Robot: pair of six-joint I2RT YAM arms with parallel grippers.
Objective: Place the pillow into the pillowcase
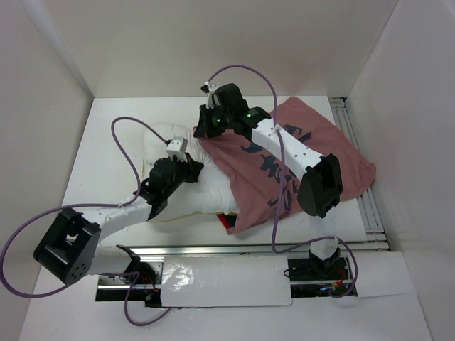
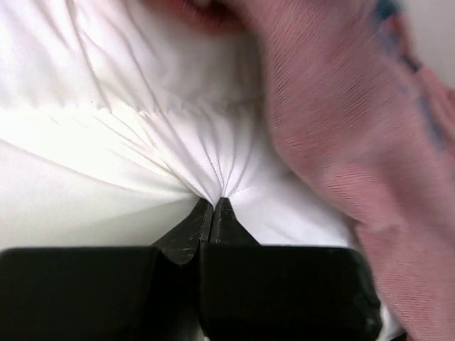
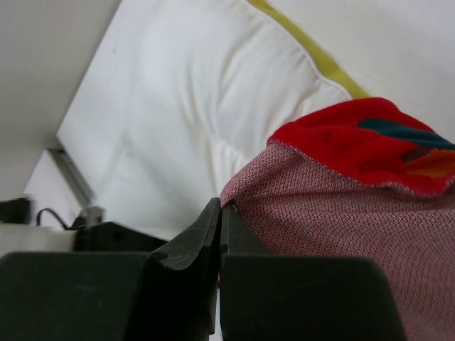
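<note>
The white pillow [image 1: 186,193] lies at the table's middle left, its right part under the faded pink-red pillowcase [image 1: 284,160]. My left gripper [image 1: 193,170] is shut on a pinch of the pillow's white cover [image 2: 213,142], which puckers into the fingertips, with the pillowcase [image 2: 341,128] just to the right. My right gripper [image 1: 206,126] reaches to the pillowcase's far left edge and is shut on its hem [image 3: 234,195]. In the right wrist view the case's bright red inside [image 3: 348,145] shows, and the pillow [image 3: 206,92] with its yellow edge lies behind it.
White walls close in the table on the left, back and right. A metal rail [image 1: 359,167] runs along the right side, and another rail [image 1: 256,249] crosses in front of the arm bases. Cables loop above both arms.
</note>
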